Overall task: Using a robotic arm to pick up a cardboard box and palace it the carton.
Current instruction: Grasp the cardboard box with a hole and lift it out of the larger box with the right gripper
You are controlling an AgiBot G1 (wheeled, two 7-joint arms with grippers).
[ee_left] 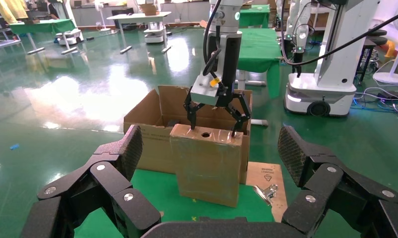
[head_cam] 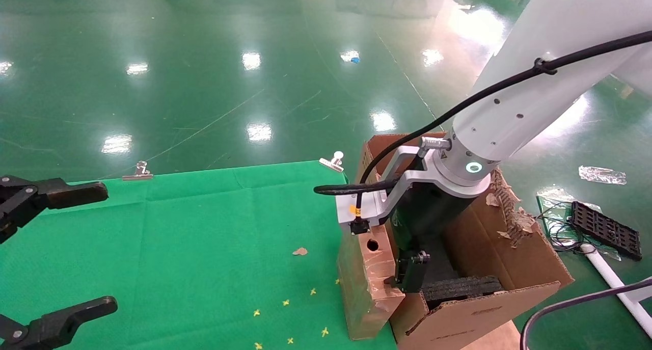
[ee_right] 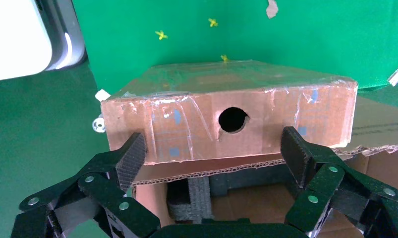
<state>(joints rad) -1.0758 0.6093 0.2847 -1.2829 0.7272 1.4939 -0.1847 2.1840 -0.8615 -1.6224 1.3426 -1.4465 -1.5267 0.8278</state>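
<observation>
Right end effector (ee_left: pixel 216 116) spread wide, above box (ee_left: pixel 207 163) top, not gripping. Box upright at frame centre, against carton (head_cam: pixel 509 268) wall. Risk: off-centre closing tips box. Left end effector (head_cam: pixel 46 253) open, lower left.

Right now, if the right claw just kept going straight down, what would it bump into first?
Most likely the small cardboard box: the right gripper hangs open just above its taped top edge, one finger on each side of the hole.

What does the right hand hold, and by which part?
Nothing. The right hand is open above the box's holed top edge; the left hand is open and empty.
</observation>
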